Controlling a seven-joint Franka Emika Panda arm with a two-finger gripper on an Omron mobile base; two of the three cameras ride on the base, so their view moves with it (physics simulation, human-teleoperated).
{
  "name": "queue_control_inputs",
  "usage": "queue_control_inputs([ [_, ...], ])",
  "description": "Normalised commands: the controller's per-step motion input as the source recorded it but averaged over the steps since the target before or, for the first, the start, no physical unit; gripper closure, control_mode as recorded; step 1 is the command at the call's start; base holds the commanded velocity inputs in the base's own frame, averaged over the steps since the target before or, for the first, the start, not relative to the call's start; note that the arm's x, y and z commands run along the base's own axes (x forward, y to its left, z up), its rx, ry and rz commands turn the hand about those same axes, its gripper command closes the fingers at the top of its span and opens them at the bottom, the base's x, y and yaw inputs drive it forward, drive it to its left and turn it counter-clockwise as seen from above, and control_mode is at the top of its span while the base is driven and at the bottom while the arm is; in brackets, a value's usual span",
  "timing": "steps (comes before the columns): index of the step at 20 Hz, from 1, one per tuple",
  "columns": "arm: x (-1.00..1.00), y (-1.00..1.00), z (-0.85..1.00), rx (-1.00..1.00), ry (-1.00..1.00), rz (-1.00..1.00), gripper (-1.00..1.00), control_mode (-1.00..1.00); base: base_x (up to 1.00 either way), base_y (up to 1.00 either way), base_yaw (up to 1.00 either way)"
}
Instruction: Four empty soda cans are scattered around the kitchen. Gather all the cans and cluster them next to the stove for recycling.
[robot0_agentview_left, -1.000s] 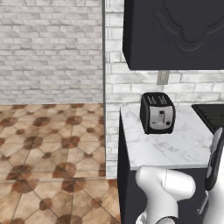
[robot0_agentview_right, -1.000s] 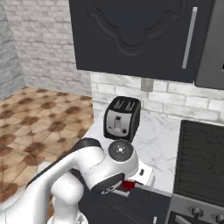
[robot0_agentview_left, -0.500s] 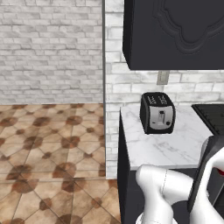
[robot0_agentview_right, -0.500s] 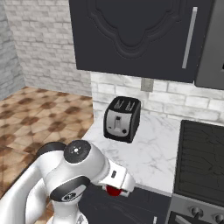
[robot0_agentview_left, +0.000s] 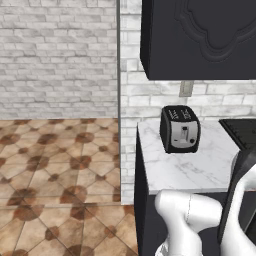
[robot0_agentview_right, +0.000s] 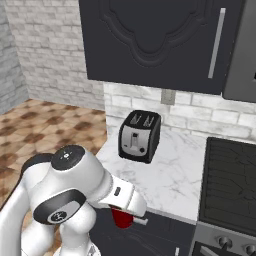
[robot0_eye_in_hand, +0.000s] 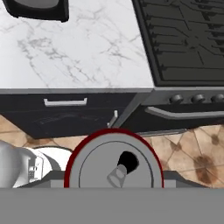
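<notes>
Here, a white marble counter (robot0_agentview_right: 170, 175) is seen between a brick-tiled wall and the stove (robot0_agentview_right: 231, 180), whose dark grated cooktop is cut off by the right edge of the right base view. A black-and-silver toaster (robot0_agentview_right: 139, 136) stands upright near the back of the counter, well apart from the stove, with a wall outlet (robot0_agentview_right: 168, 96) above it and dark upper cabinets (robot0_agentview_right: 155, 40) overhead. In the hand view the counter's front edge, a dark drawer front with a pale handle (robot0_eye_in_hand: 65, 102) and the stove's knob strip (robot0_eye_in_hand: 197, 99) with the oven bar handle (robot0_eye_in_hand: 183, 113) are made out.

The soda can (robot0_eye_in_hand: 114, 164) is held off the counter, in front of the dark cabinet face and below the counter's edge. In the right base view only a small part of its red body (robot0_agentview_right: 121, 218) is shown under the white forearm, the rest being hidden by the arm. In the hand view its silver top with the opening and tab is seen end-on, ringed in red, so its long axis is taken to run along the gripper's line of sight; its lower part is cut off.

The gripper (robot0_agentview_right: 131, 216) is largely masked by the arm and the can, so the fingertips cannot be made out; it appears to be closed partway around the can's body.
</notes>
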Motion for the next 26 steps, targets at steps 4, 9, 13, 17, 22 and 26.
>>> queue_control_inputs([
  [4,-0.38,0.08,0.12,0.0,0.02,0.0,1.0,-1.0,0.0,0.0,0.0],
  [9,-0.41,0.12,0.04,0.0,0.01,0.02,1.0,-1.0,0.0,0.0,0.0],
  [13,-0.27,0.18,0.0,0.0,0.0,0.02,1.0,-1.0,0.0,0.0,0.0],
  [17,-0.06,0.05,0.0,0.0,0.0,0.01,1.0,1.0,-0.22,0.06,0.02],
  [22,0.0,0.0,0.0,0.0,0.0,0.0,1.0,1.0,-0.48,0.0,0.03],
  [26,0.0,0.0,0.0,0.0,0.0,0.0,1.0,1.0,-0.52,0.0,0.02],
])
